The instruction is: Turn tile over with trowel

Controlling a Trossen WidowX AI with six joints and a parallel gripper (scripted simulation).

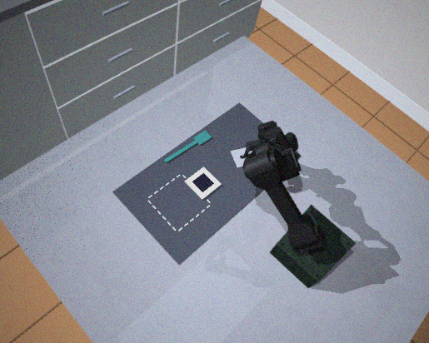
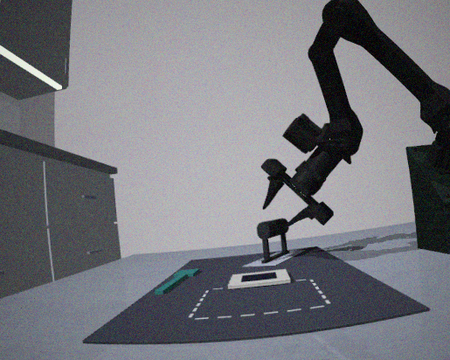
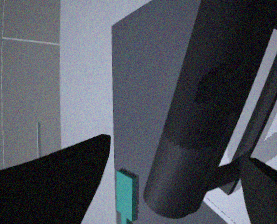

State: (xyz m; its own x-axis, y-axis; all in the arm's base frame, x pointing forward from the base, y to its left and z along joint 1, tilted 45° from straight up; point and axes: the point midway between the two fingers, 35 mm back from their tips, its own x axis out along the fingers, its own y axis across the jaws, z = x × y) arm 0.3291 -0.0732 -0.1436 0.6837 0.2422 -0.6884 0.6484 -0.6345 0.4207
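Note:
The white tile (image 1: 202,182) (image 2: 259,279) lies flat on the dark mat (image 1: 186,241) (image 2: 356,301) with its dark square mark facing up. It sits at the far edge of the dashed outline (image 1: 165,186) (image 2: 247,315), mostly outside it. The trowel has a dark round handle (image 2: 272,227) (image 3: 202,96) on two posts over a white blade (image 1: 236,157) (image 2: 265,262). It stands at the mat's far edge. My gripper (image 2: 280,214) (image 3: 177,155) is open and tilted, with one finger on each side just above the handle, not touching it.
A teal flat tool (image 1: 188,146) (image 2: 176,280) (image 3: 125,196) lies on the mat left of the tile. Grey drawer cabinets (image 1: 111,54) (image 2: 29,210) stand behind the table. The arm's base (image 1: 312,250) (image 2: 435,197) stands right of the mat.

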